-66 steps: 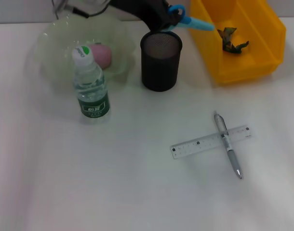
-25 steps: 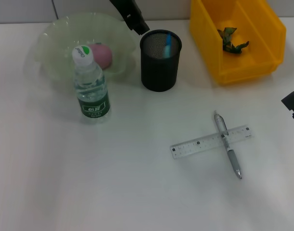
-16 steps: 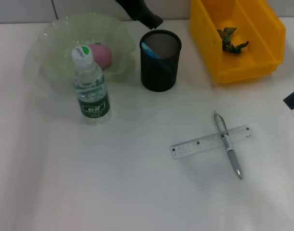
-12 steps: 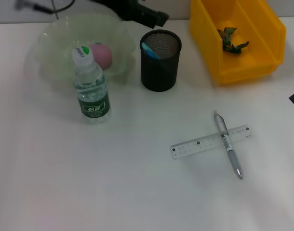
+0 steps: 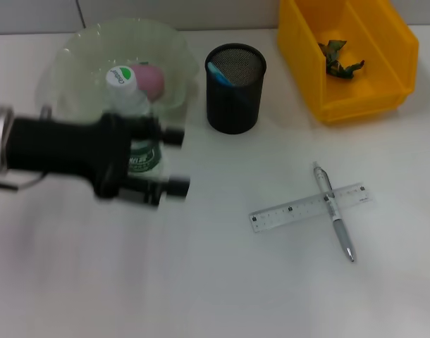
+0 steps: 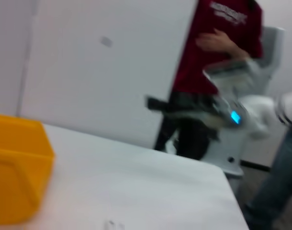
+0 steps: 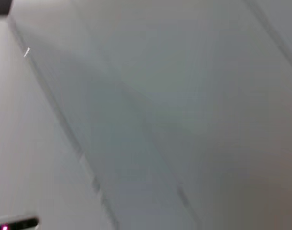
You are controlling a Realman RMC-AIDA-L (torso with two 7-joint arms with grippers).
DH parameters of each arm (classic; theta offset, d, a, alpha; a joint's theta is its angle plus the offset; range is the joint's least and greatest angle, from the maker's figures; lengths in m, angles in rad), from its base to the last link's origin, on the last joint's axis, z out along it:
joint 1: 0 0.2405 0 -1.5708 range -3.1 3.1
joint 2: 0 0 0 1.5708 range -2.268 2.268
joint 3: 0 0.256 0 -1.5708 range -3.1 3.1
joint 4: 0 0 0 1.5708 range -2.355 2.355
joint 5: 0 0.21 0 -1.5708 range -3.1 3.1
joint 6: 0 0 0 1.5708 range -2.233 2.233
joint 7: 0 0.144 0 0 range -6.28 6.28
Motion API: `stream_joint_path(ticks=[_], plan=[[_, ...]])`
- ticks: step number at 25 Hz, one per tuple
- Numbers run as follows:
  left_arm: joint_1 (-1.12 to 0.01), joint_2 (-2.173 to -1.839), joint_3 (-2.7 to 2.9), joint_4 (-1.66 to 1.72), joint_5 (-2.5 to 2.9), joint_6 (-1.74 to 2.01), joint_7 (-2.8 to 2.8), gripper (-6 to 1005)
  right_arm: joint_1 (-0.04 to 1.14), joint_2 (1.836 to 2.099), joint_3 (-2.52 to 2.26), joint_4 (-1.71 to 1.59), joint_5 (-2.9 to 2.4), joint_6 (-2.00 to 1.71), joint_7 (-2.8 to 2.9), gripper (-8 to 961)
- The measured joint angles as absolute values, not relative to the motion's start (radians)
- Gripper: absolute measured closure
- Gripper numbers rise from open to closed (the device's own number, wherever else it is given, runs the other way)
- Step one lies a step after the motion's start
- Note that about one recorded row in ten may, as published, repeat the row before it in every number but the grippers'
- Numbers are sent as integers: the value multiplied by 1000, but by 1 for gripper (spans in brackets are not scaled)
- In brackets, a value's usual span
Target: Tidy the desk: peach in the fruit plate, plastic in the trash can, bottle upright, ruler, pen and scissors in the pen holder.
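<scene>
Hovering well above the white desk (image 5: 222, 296), the left gripper (image 5: 174, 160) sits directly in front of the upright bottle (image 5: 127, 105), its two finger tips spread apart and holding nothing, and that closeness is the main hazard: a sideways sweep of the black arm could clip the bottle and tip it over, undoing a step that looks finished. Taking the black mesh pen holder (image 5: 234, 88) as the landmark, the bottle stands to its left and nearer the robot, the pale green fruit plate (image 5: 74, 60) lies to its left with the pink peach (image 5: 150, 79) in it, and the yellow trash can (image 5: 342, 63) sits to its right with a crumpled greenish scrap (image 5: 340, 59) inside. A blue handle, probably the scissors (image 5: 216, 71), leans inside the holder. The ruler (image 5: 309, 207) and the pen (image 5: 333, 211) lie well to the holder's near right, the pen crossing on top of the ruler; a grab at either could drag the other along or pinch both, and the flat ruler looks hard to lift off a smooth top. The tall, light holder could also topple if nudged at the rim. The right gripper is not in view. The left wrist view shows the desk running to a plain white wall (image 6: 103, 62), with a person in a red top (image 6: 218, 43) standing beyond its far edge.
</scene>
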State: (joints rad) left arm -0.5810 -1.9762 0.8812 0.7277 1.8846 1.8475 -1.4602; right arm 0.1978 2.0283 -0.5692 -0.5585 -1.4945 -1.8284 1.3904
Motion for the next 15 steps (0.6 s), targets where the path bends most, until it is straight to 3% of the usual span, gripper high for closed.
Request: stream_joint_path(ticks=[9,15], plan=[[-508,-2003,911,681,1927,1856,-1340,167,381,2012,-613,-1305,-1975,-1939,1855,271],[-498,-2005,902,635,1927,1856,-1303,172,596,1989,-828,-1455,-2356,-2057,1900,272]])
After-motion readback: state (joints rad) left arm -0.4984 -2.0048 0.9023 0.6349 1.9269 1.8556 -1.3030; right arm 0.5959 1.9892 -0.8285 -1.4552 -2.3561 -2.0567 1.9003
